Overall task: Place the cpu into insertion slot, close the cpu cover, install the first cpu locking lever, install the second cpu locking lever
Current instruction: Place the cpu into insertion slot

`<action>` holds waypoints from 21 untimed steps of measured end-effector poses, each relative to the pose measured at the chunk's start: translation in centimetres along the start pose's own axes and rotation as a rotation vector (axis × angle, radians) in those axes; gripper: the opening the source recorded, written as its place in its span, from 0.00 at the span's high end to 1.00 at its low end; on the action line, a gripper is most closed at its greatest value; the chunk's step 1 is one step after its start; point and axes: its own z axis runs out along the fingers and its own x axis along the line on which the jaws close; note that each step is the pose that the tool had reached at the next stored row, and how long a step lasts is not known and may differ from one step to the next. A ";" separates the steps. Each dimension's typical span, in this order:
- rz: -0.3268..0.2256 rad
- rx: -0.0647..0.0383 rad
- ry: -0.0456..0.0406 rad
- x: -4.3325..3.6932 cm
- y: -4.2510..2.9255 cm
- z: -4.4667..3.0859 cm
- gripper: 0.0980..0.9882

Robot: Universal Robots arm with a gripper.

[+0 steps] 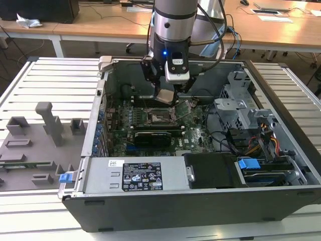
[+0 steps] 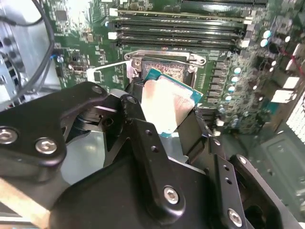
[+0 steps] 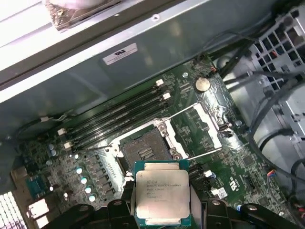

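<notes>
Step in hand, as I judge it: seating chip.
- Do it well: match edges square to socket (image 1: 159,116), keep chip (image 1: 164,96) level, come straight down, no sliding across pins, light touch.
- Socket: centre of exterior view, bare.
- Chip: hangs just above socket, apart from it.
- Cover (image 3: 208,123): flipped open beside socket.
- My gripper (image 3: 163,206): mostly open, pinching chip by two opposite edges.
</notes>
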 end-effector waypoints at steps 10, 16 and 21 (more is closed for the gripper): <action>0.179 -0.003 -0.0160 -0.01 -0.02 0.24 0.50; 0.313 -0.005 -0.0280 -0.01 -0.04 0.45 0.50; 0.427 -0.007 -0.0384 -0.01 -0.06 0.65 0.50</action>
